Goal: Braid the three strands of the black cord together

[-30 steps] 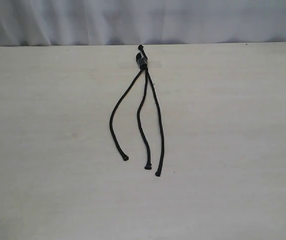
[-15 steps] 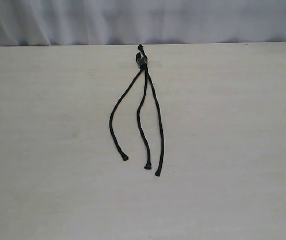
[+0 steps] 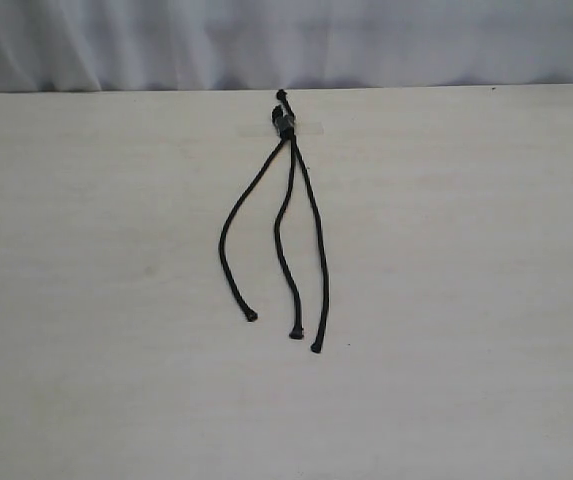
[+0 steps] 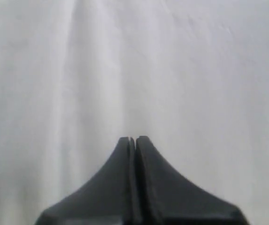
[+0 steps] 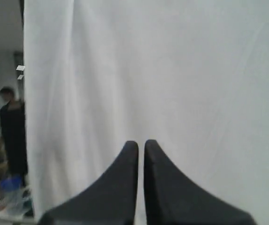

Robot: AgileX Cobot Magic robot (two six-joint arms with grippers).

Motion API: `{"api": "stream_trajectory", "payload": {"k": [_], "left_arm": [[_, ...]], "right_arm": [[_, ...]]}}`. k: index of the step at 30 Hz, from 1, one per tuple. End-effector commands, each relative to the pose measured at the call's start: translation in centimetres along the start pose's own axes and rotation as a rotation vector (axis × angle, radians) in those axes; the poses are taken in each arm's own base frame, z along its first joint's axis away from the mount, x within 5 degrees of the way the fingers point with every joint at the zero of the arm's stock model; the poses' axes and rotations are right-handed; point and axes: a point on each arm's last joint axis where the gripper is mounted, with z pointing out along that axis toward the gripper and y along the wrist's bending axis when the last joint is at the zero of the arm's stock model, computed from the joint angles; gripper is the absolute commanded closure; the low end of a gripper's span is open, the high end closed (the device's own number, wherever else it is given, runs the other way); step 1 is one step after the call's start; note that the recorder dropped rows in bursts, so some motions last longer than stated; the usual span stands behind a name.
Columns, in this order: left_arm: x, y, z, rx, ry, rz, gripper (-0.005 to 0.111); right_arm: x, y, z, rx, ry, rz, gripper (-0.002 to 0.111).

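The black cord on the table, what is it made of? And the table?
The black cord looks like thin woven rope. It is matte, not shiny, and lies limp in soft curves. The table looks like pale wood or wood-look laminate, smooth with faint grain; which one, I cannot tell.

left tool [image 4: 135, 139], black fingers pressed together, white curtain [image 4: 125, 61] behind
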Motion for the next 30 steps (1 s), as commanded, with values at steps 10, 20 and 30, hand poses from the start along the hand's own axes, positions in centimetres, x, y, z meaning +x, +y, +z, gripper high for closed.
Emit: {"api": "stream_trajectory", "payload": {"k": [10, 20, 30], "left_arm": [[8.5, 5.4, 11.7, -0.12, 0.622, 0.136, 0.107], [17.5, -4.2, 17.9, 0.053, 1.36, 0.261, 0.107], [23.1, -8.0, 18.5, 0.291, 1.447, 0.064, 0.107]], "right_arm": [[14.7, -14.2, 16.5, 0.491, 0.816, -0.127, 0.104], [17.9, -16.3, 17.0, 0.6, 1.015, -0.137, 0.104], [21.3, -9.3, 19.5, -0.172, 1.321, 0.21, 0.104]]}}
